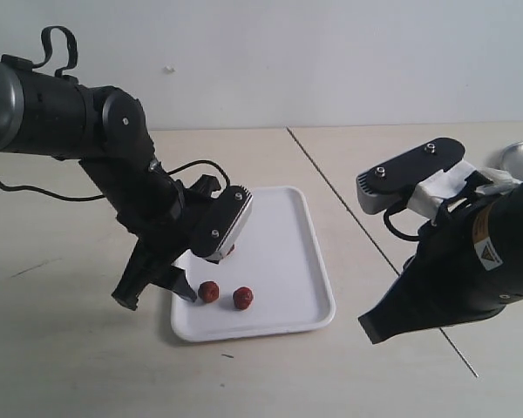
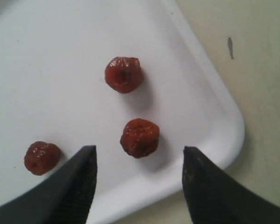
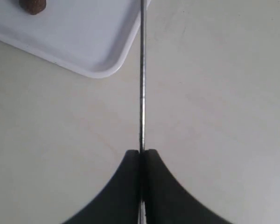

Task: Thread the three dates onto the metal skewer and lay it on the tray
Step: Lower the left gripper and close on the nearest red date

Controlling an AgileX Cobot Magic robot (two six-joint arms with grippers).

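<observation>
Left wrist view shows the left end effector (image 2: 139, 156) with its jaws apart, poised over the white tray (image 2: 46, 70) and framing one date (image 2: 140, 137) between its black fingers (image 2: 79, 186). It grips nothing. A second date (image 2: 124, 74) lies beyond it, and a third date (image 2: 42, 157) sits just outside one finger. All three are apart from each other. In the exterior view the fruits lie in the lower left part of the tray, near centre frame, on the table (image 1: 87, 366). At lower right of that frame is the right end effector (image 1: 370, 326). Its wrist view shows it clamped on the metal skewer (image 3: 142, 84), whose free length points toward the tray's corner.

The step in hand looks like picking the first date. To do it well, the left arm should descend straight so both fingers clear the framed date and its neighbour. It should stop short of pressing on the tray, then close gently, since the fruit seems soft and could squash or roll. Gripping its sides would leave a clear line through its middle for the skewer.
</observation>
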